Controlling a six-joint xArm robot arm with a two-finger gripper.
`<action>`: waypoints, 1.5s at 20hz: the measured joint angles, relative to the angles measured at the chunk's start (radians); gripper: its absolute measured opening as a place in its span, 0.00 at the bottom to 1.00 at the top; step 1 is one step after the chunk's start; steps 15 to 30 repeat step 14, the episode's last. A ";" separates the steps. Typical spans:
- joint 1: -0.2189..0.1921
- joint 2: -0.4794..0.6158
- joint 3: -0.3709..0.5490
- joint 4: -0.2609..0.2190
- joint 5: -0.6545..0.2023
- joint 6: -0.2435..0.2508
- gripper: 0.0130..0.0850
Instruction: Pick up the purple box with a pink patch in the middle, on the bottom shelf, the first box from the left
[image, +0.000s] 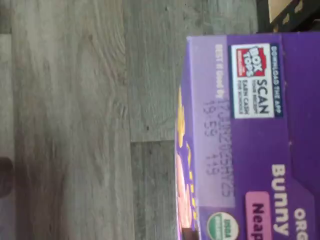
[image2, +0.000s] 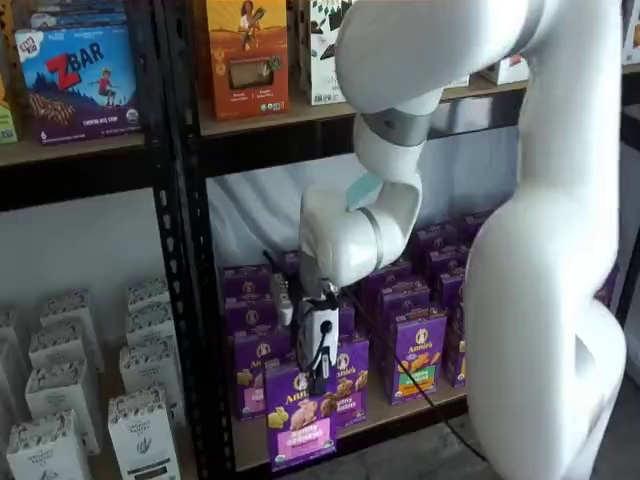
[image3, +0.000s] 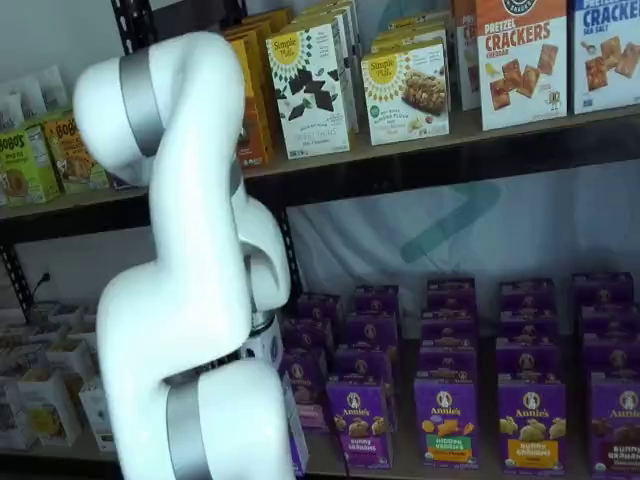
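Observation:
The purple box (image2: 298, 425), with tan snack pieces and a pink band on its front, hangs upright in front of the bottom shelf (image2: 400, 418), out past its rail. My gripper (image2: 320, 368) is shut on the box's top, one black finger showing down its front. In the wrist view the box's purple top (image: 260, 140) fills one side, with grey plank floor (image: 75, 125) beyond it. In a shelf view my white arm (image3: 190, 300) hides the gripper, and only a purple sliver of the box (image3: 298, 445) shows.
Rows of other purple Annie's boxes stand on the bottom shelf in both shelf views, one with a green-orange patch (image2: 418, 358). A black rack post (image2: 190, 300) stands left of the held box, with white boxes (image2: 140, 430) beyond it. The upper shelf board (image2: 300, 115) holds taller boxes.

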 joint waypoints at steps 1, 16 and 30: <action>0.002 -0.022 0.012 -0.011 0.007 0.013 0.22; -0.010 -0.266 0.107 -0.030 0.168 0.025 0.22; -0.010 -0.266 0.107 -0.030 0.168 0.025 0.22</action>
